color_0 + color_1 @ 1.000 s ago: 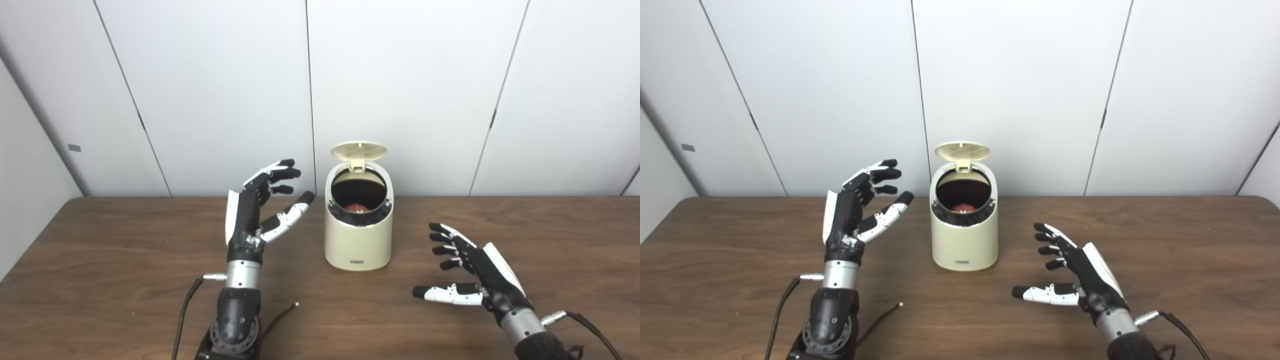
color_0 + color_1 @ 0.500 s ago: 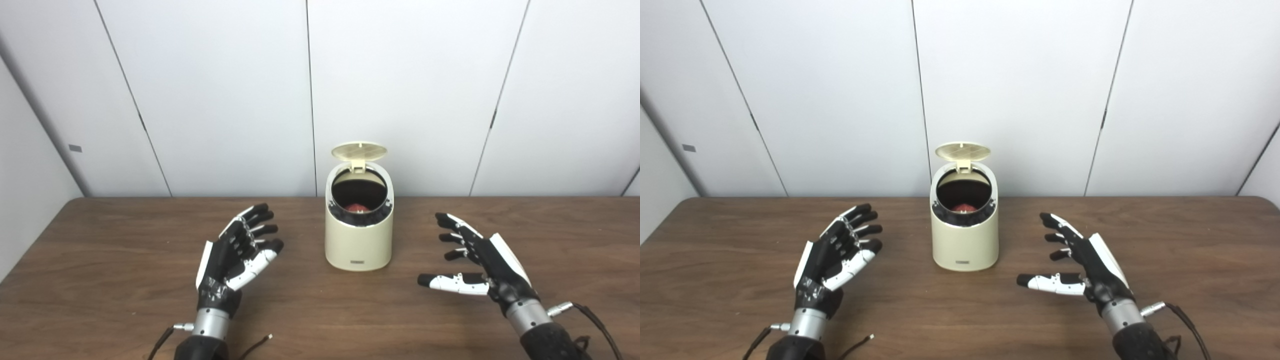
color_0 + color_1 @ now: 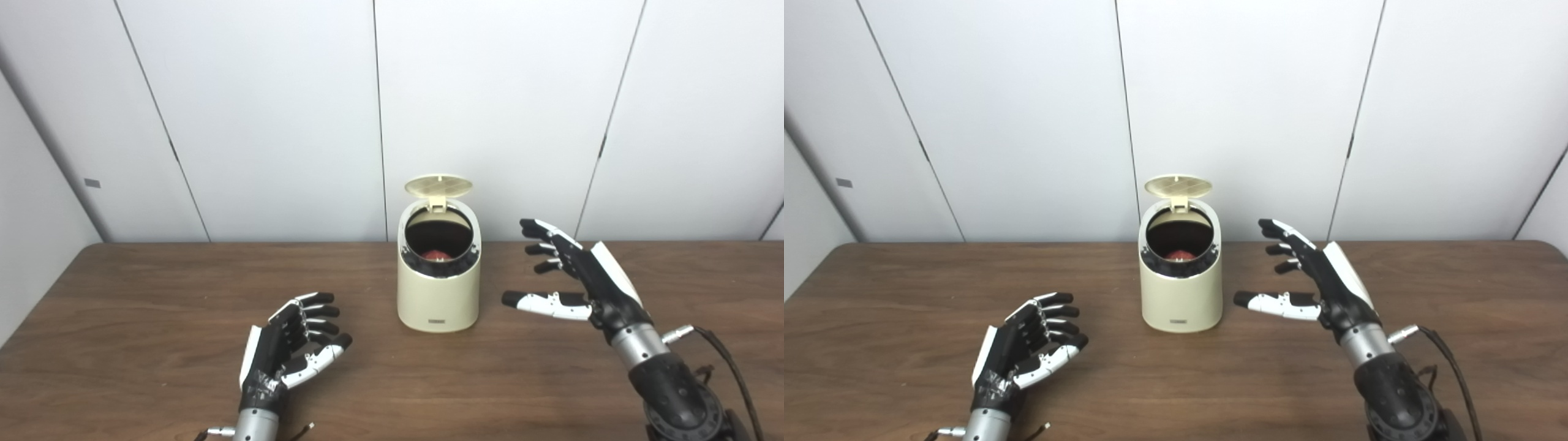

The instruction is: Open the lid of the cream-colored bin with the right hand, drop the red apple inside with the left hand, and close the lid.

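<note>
The cream-colored bin (image 3: 438, 294) stands mid-table near the wall with its round lid (image 3: 440, 185) flipped up at the back. Inside its dark opening I see the top of the red apple (image 3: 435, 254). My left hand (image 3: 288, 349) hovers low over the table, front left of the bin, open and empty with fingers loosely curled. To the right of the bin, my right hand (image 3: 576, 278) is raised about level with the rim, open, fingers spread, thumb pointing toward the bin without touching it.
The brown wooden table (image 3: 122, 318) runs to a white panelled wall behind the bin. Cables trail from both wrists: one by the right forearm (image 3: 723, 361), another near the bottom edge under the left wrist.
My left hand has pulled back from beside the bin's rim and sunk toward the table's front left. The right hand has risen and moved closer to the bin. Lid and apple are unchanged.
</note>
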Motion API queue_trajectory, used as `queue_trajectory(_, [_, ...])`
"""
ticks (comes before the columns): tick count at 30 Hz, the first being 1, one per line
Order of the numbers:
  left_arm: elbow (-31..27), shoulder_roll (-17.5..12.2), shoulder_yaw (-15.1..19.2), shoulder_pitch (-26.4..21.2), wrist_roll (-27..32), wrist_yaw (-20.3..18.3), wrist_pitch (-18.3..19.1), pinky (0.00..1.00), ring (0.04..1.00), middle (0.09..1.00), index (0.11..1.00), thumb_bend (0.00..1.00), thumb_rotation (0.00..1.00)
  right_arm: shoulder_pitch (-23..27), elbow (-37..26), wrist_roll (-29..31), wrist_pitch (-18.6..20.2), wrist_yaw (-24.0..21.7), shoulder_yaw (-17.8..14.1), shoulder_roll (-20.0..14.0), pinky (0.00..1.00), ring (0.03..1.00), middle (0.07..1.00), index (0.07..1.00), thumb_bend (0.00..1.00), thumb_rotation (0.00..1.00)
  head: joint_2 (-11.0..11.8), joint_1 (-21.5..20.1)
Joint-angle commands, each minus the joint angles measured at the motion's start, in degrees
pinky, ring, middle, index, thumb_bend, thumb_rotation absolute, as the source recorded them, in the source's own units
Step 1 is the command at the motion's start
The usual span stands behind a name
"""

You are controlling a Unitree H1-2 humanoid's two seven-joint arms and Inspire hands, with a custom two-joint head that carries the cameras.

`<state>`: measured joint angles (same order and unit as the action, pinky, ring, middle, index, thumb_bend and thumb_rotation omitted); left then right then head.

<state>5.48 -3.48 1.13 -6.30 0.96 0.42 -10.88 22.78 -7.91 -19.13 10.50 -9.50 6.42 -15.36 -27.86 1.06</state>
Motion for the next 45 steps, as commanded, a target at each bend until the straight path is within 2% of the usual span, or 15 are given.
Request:
queue_trajectory(1, [4.3,0.5,-0.1,1.2,-0.1,0.0,-2.4,0.45,0.539,0.622,0.664,0.63,0.00,5.0,-2.3,-0.6,0.7,-1.8,0.5,-1.5,0.74,0.878,0.926,0.903,0.75,0.49,0.0,0.0])
queue_trajectory(3, [5.4,0.5,-0.3,1.1,-0.7,0.0,-3.3,0.46,0.540,0.621,0.663,0.62,0.00,7.7,-2.7,-2.3,1.9,-3.1,1.8,-2.1,0.74,0.891,0.933,0.908,0.77,0.52,0.2,0.0])
queue_trajectory(8, [6.8,0.5,-0.6,0.8,-2.1,0.0,-4.1,0.52,0.568,0.622,0.673,0.64,0.00,12.7,-3.2,-6.1,3.5,-6.3,4.7,-3.8,0.72,0.882,0.936,0.918,0.71,0.56,0.5,-0.2])
queue_trajectory(12, [7.0,0.6,-0.8,0.7,-2.3,-0.3,-4.2,0.53,0.578,0.625,0.678,0.64,0.00,15.3,-2.2,-7.7,4.5,-7.7,5.7,-4.0,0.72,0.877,0.927,0.904,0.69,0.56,0.7,0.0])
queue_trajectory(18, [7.1,0.4,-1.1,0.2,-3.4,-0.2,-4.2,0.53,0.580,0.625,0.675,0.65,0.00,19.3,-1.1,-11.0,6.5,-11.4,7.8,-5.2,0.81,0.931,0.946,0.923,0.69,0.64,0.7,0.4])
queue_trajectory(22, [6.6,0.5,-1.1,0.3,-3.5,-0.2,-4.1,0.52,0.584,0.628,0.676,0.65,0.00,21.9,-0.5,-13.0,8.0,-13.5,9.2,-5.4,0.82,0.943,0.960,0.935,0.68,0.65,0.6,0.8])
queue_trajectory(26, [6.4,0.6,-1.1,0.5,-2.8,-0.8,-4.2,0.52,0.586,0.634,0.681,0.65,0.00,24.1,1.9,-14.8,7.1,-14.3,10.6,-5.7,0.79,0.937,0.955,0.932,0.69,0.65,0.6,0.9])
queue_trajectory(33, [6.9,0.9,-1.3,0.2,-3.5,-0.6,-5.0,0.49,0.571,0.634,0.683,0.68,0.00,26.4,3.2,-16.6,4.3,-15.3,12.5,-6.4,0.83,0.968,0.949,0.923,0.70,0.64,0.2,1.2])
queue_trajectory(39, [6.4,1.1,-1.6,0.4,-3.4,-0.7,-4.9,0.49,0.570,0.636,0.688,0.67,0.00,25.7,2.2,-18.1,3.7,-15.3,13.0,-6.2,0.82,0.968,0.909,0.905,0.71,0.65,0.0,1.6])
queue_trajectory(45, [6.2,0.9,-1.6,0.5,-3.3,-0.9,-4.8,0.50,0.580,0.644,0.690,0.68,0.00,23.4,0.7,-19.8,0.7,-14.8,13.4,-6.9,0.84,0.952,0.881,0.885,0.72,0.64,-0.2,1.7])
